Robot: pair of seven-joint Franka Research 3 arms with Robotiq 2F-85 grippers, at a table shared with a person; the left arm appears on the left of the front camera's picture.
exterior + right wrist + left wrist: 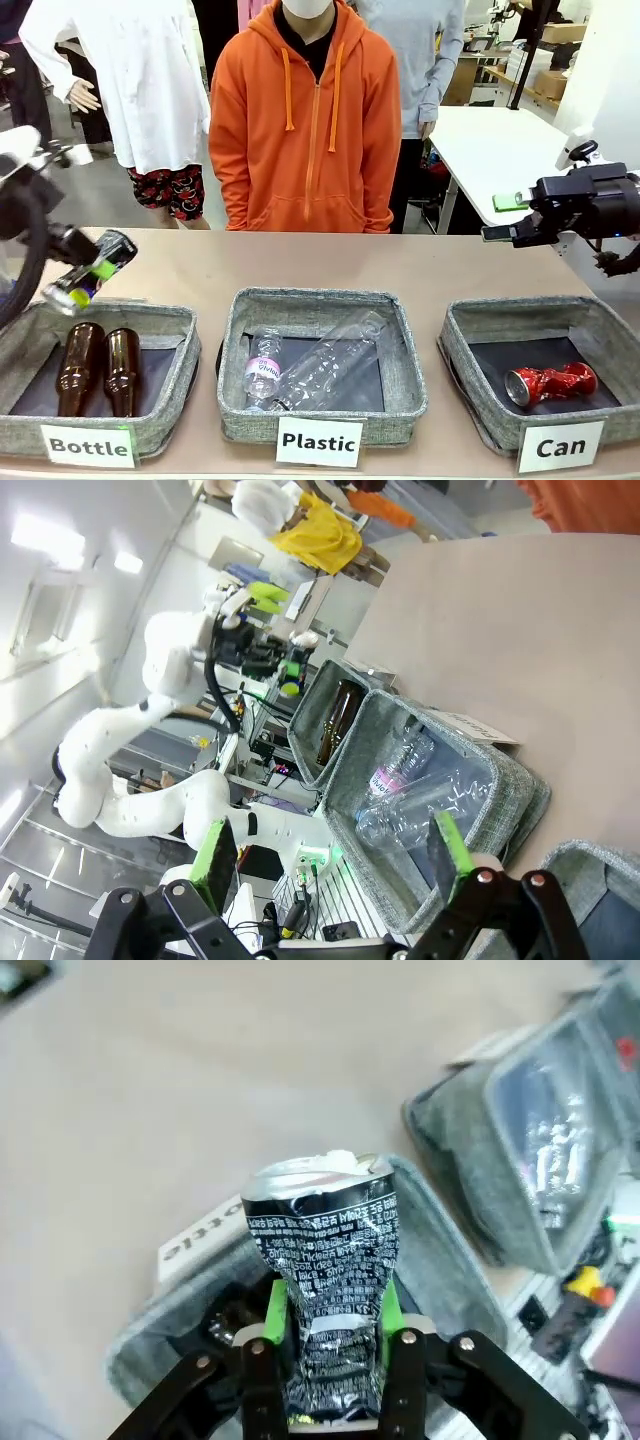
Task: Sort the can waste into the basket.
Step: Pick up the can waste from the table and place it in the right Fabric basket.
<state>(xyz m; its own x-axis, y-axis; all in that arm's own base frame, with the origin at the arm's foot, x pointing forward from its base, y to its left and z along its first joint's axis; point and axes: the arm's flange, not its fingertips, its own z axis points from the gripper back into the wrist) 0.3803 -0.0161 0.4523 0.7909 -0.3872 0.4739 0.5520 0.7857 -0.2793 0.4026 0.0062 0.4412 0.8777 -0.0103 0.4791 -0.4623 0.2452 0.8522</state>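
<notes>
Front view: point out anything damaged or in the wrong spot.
The black can, dented at its middle, hangs over the Bottle basket, pinched in the left gripper, far from the Can basket. The red can lying there is crushed. Bottles sit in their labelled baskets.

The black can's (335, 1290) lower end sticks out below the left gripper's fingers (276, 1312); the "Can" basket (480, 385) is cut off at the right edge.
</notes>
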